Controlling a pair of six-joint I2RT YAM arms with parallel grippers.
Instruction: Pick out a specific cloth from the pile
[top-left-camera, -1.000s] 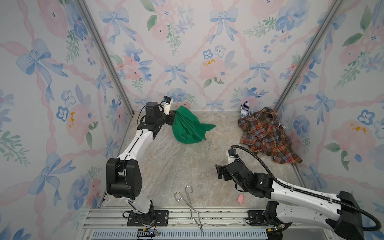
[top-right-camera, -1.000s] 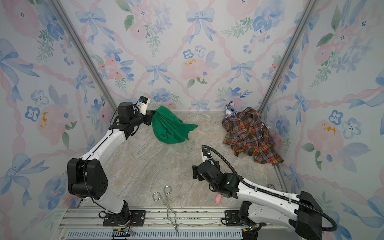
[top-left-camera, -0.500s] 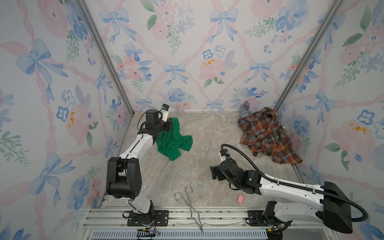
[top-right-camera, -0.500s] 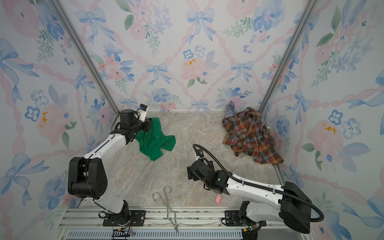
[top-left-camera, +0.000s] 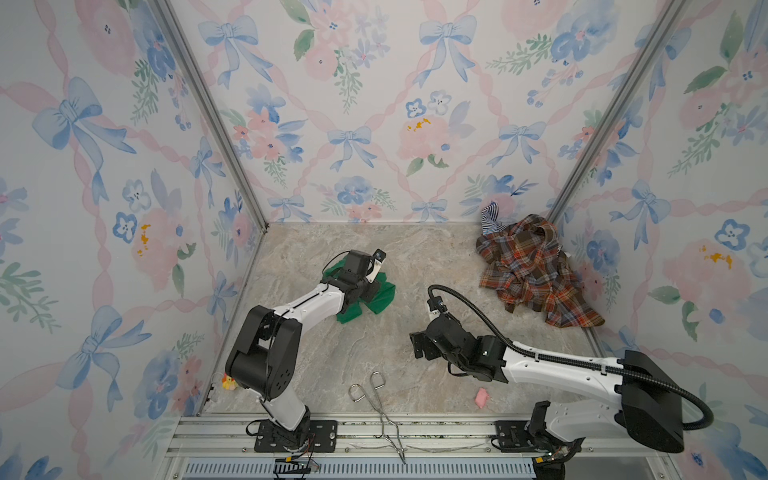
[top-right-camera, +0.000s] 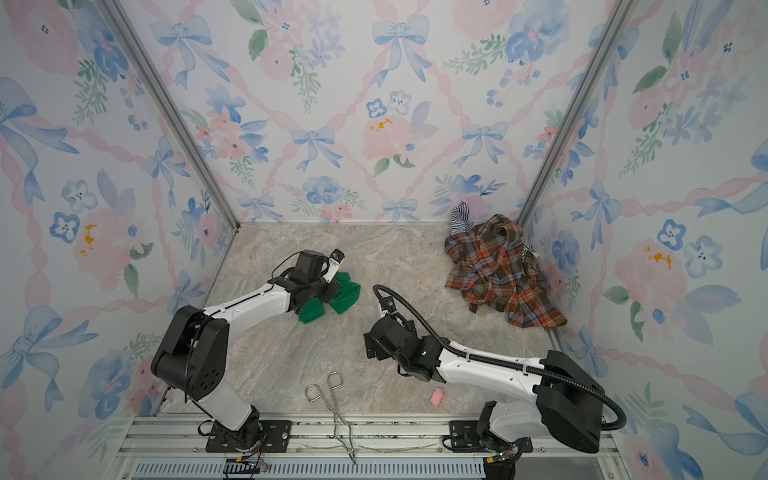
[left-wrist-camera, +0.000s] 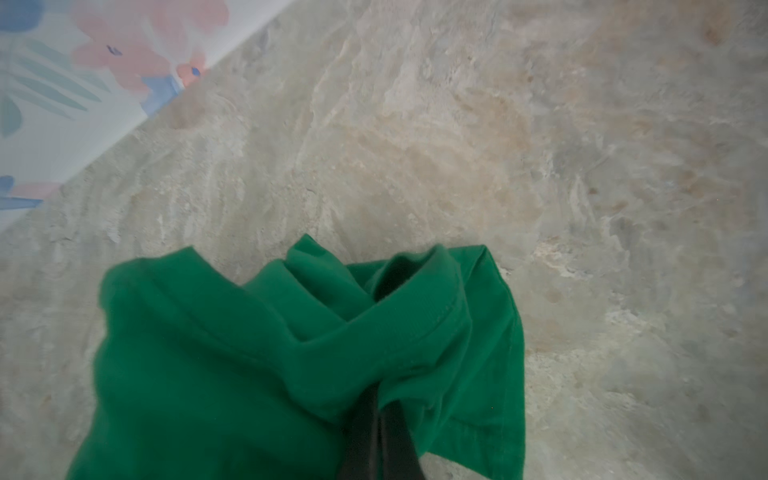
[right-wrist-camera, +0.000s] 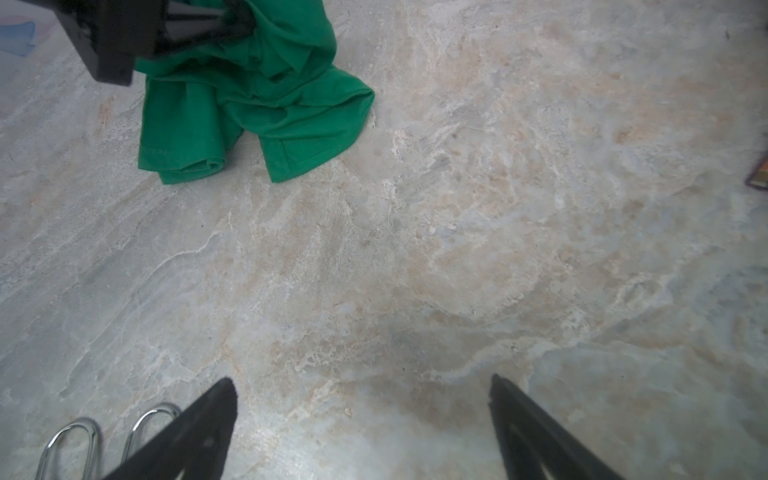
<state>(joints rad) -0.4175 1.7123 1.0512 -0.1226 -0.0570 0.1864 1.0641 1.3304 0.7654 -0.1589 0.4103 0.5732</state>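
Observation:
The bright green cloth (top-left-camera: 376, 297) (top-right-camera: 347, 297) lies bunched on the marble table, left of the middle, well apart from the pile. My left gripper (top-left-camera: 368, 287) (left-wrist-camera: 380, 392) is shut on a fold of the cloth (left-wrist-camera: 270, 353), its black fingers mostly buried in fabric. The pile (top-left-camera: 532, 270) sits in the back right corner: an orange-brown plaid shirt (top-right-camera: 494, 266) with a navy-and-white striped cloth (top-left-camera: 490, 218) poking up behind it. My right gripper (top-left-camera: 417, 345) (right-wrist-camera: 361, 386) hovers open and empty over bare table; in its wrist view the green cloth (right-wrist-camera: 257, 112) lies ahead.
Metal tongs (top-left-camera: 376, 395) (right-wrist-camera: 70, 440) lie near the front edge. A small pink piece (top-left-camera: 481, 397) lies front right, and a small yellow object (top-left-camera: 227, 381) at the front left wall. Floral walls enclose the table (top-left-camera: 415, 257) on three sides.
My left arm has carried the green cloth from the back left wall forward and down, so it now rests bunched on the table. The right arm has shifted slightly, still open.

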